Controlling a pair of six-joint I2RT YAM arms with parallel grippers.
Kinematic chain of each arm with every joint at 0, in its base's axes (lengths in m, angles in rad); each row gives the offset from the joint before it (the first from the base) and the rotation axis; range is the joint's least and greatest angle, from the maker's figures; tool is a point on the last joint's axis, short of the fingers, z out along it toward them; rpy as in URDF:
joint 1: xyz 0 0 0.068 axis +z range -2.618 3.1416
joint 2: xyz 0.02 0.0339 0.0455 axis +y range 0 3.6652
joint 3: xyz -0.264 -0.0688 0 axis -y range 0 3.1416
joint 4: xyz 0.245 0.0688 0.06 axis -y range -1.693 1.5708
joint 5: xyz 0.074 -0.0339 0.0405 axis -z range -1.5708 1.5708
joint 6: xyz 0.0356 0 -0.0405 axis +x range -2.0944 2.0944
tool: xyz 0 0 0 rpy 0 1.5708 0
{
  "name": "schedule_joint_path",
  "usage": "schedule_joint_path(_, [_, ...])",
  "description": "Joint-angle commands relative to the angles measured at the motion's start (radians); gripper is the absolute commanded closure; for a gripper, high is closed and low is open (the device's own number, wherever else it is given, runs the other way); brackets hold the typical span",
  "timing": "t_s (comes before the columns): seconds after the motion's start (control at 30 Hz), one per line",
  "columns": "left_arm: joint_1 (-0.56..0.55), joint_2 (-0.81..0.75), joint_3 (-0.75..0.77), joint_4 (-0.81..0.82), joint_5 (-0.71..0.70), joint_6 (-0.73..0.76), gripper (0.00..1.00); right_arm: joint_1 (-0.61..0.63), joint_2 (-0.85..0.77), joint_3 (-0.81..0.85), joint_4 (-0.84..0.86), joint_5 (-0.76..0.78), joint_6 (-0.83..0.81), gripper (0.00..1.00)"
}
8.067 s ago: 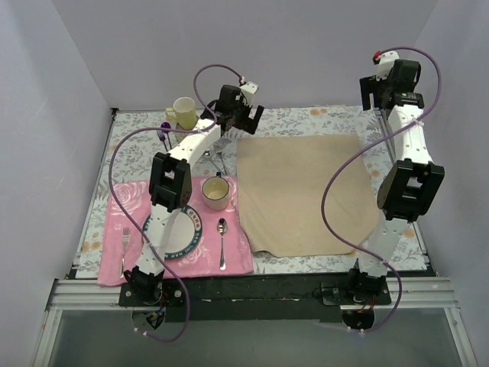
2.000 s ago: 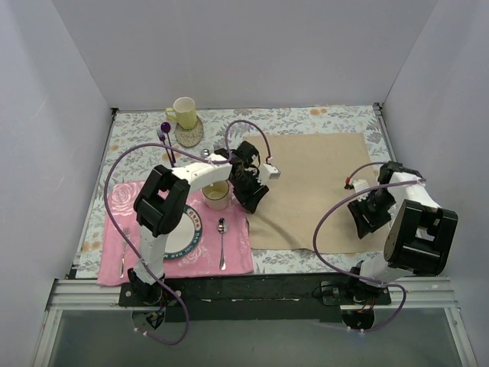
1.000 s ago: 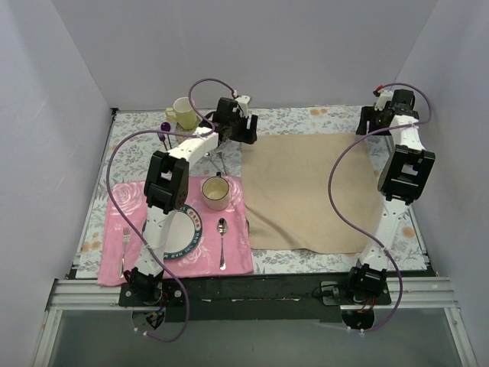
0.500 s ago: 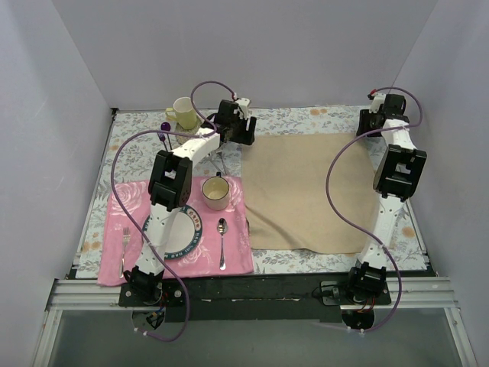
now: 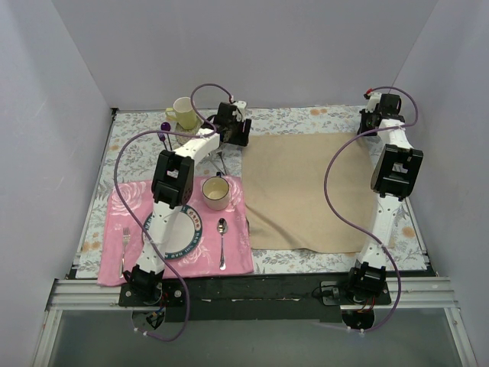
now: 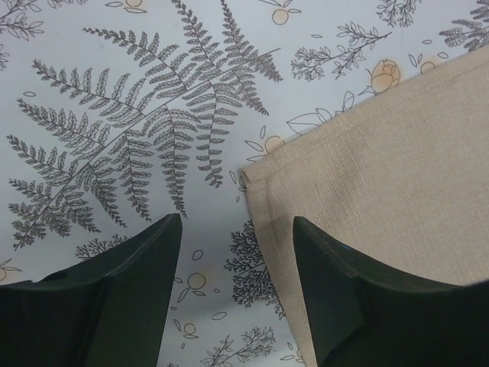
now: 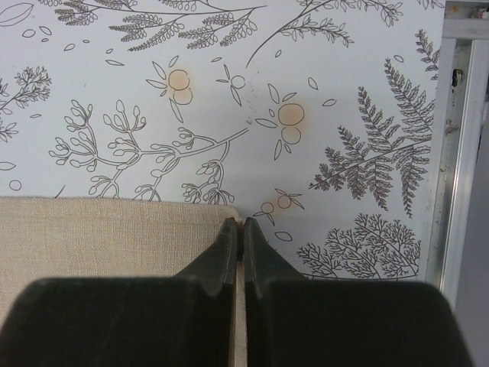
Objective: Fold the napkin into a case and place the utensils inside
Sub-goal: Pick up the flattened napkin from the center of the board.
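Observation:
The beige napkin [image 5: 306, 191] lies flat and unfolded on the tablecloth, not formed into a case. My left gripper [image 5: 233, 130] is low over its far left corner [image 6: 263, 164]. It is open [image 6: 237, 222], one finger over the tablecloth and the other over the cloth's hem. My right gripper [image 5: 372, 122] is at the far right corner, shut [image 7: 242, 223] on the napkin's [image 7: 99, 237] edge, a thin strip of cloth between the pads. The small spoon [image 5: 221, 243] and fork [image 5: 124, 248] lie on the pink placemat [image 5: 229, 260].
A plate [image 5: 183, 243] and a cream cup [image 5: 216, 191] sit on the placemat. A yellow mug [image 5: 182, 112] and a purple-handled fork [image 5: 164, 136] are at the far left. The table's metal rail [image 7: 458, 153] runs just right of my right gripper.
My right gripper has dropped onto the far right corner and shut on it. My left gripper has narrowed a little while settling over the far left corner.

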Motion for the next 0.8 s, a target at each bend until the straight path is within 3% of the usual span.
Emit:
schedule_joint_path(0.0, [0.006, 0.018, 0.075, -0.035, -0.040, 0.029, 0.42, -0.004, -0.002, -0.003, 0.017, 0.003, -0.008, 0.99])
schedule_joint_path(0.23, [-0.001, 0.084, 0.148, -0.049, -0.028, 0.058, 0.55, -0.004, -0.012, -0.010, 0.016, -0.006, -0.010, 0.99])
schedule_joint_path(0.57, [-0.053, 0.101, 0.108, -0.061, -0.069, 0.179, 0.57, -0.004, -0.016, -0.027, 0.022, -0.007, -0.019, 0.99])
schedule_joint_path(0.77, [-0.052, 0.124, 0.125, -0.066, -0.055, 0.199, 0.70, -0.004, -0.018, -0.021, 0.045, 0.011, -0.033, 0.99])
